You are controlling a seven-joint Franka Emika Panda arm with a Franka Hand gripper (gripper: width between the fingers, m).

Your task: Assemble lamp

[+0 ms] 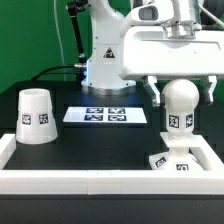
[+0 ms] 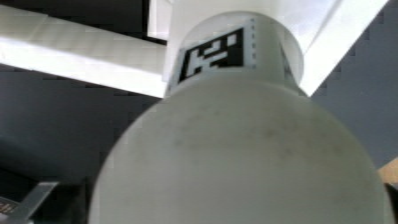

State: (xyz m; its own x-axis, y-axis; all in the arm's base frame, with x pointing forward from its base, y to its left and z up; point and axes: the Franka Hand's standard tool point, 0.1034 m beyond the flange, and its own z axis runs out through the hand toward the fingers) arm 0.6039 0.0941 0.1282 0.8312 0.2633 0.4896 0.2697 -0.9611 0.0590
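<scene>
The white ball-shaped bulb (image 1: 180, 100) stands upright, its tagged neck set down into the small square stepped base (image 1: 172, 161) near the exterior view's front right. My gripper (image 1: 181, 92) is tilted over it, open, with one finger on each side of the ball and a small gap on both sides. In the wrist view the bulb (image 2: 231, 140) fills almost the whole picture, and one finger (image 2: 22, 200) shows at the edge, apart from it. The cup-like shade (image 1: 36, 115) stands mouth down at the exterior view's left, far from my gripper.
The marker board (image 1: 107, 115) lies flat in the middle of the dark table. A low white wall (image 1: 90, 181) runs along the front and both sides. The arm's white base (image 1: 100, 55) stands at the back.
</scene>
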